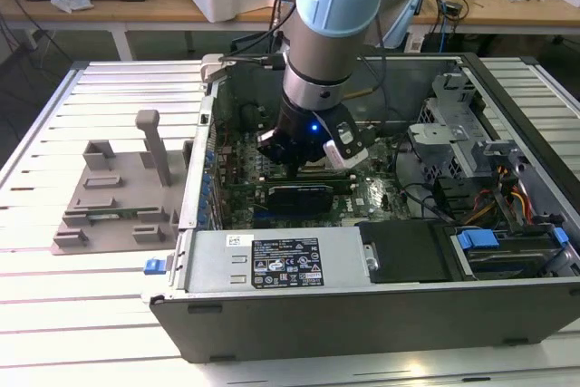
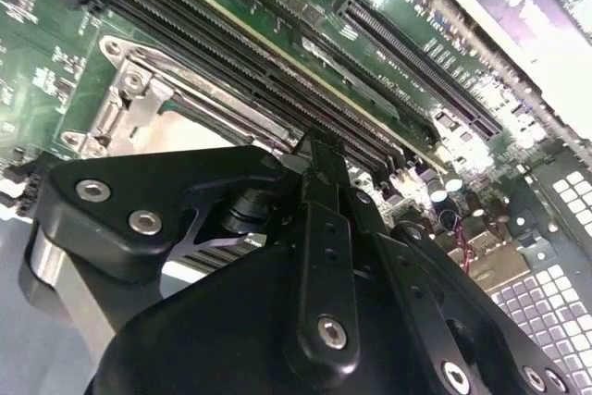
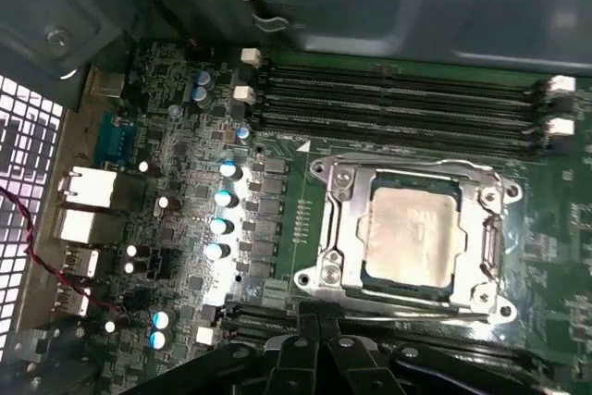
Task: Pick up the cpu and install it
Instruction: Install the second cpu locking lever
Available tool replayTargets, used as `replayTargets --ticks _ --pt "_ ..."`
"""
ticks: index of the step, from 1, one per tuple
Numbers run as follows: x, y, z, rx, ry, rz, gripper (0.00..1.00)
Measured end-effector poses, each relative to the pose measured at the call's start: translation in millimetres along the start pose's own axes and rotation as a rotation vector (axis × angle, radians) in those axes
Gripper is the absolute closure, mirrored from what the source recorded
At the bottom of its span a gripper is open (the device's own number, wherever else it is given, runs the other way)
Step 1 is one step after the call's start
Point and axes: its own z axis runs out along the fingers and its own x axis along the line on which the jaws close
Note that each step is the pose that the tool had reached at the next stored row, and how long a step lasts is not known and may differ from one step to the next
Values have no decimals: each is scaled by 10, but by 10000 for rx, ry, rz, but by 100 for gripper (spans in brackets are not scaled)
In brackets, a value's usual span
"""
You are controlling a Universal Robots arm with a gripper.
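Note:
The cpu (image 3: 412, 233), a small silvery-grey square chip, lies flat inside the metal-framed socket (image 3: 338, 228) on the green motherboard. In the second wrist view a pale strip of the cpu (image 2: 190, 139) shows past the socket frame (image 2: 129, 99). My gripper (image 3: 317, 316) hovers just beside the socket's edge, over the memory slots, with its black fingers pressed together and nothing between them. In the exterior view the gripper (image 1: 304, 156) reaches down into the open computer case (image 1: 362, 314).
Rows of memory slots (image 3: 398, 99) run along both sides of the socket. A long black expansion card (image 1: 299, 195) lies close to the gripper. A grey fixture (image 1: 118, 197) stands on the slatted table at the exterior view's left. A drive cage (image 1: 453, 133) and cables fill the case's right side.

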Motion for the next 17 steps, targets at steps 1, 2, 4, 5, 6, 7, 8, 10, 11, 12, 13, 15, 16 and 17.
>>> replayTargets --ticks 1,2,4,5,6,7,8,10,11,12,13,15,16,17 --pt "12 8 16 -17 3 -35 89" --pt "27 20 42 -45 11 -103 89" --pt "31 31 70 -71 18 -164 89" --pt "29 35 78 -79 22 -184 89" --pt "28 42 87 -96 23 -201 89" --pt "26 50 96 -119 20 -218 89" --pt "23 59 105 -143 18 -243 89" --pt "20 69 116 -198 19 -290 89" --pt "20 70 116 -200 19 -300 89" --pt "20 70 117 -204 18 -303 89" --pt "20 70 116 -209 16 -305 89" --pt "23 76 86 -211 5 -307 89" --pt "26 80 59 -208 7 -307 89" --pt "29 88 24 -205 9 -306 89"
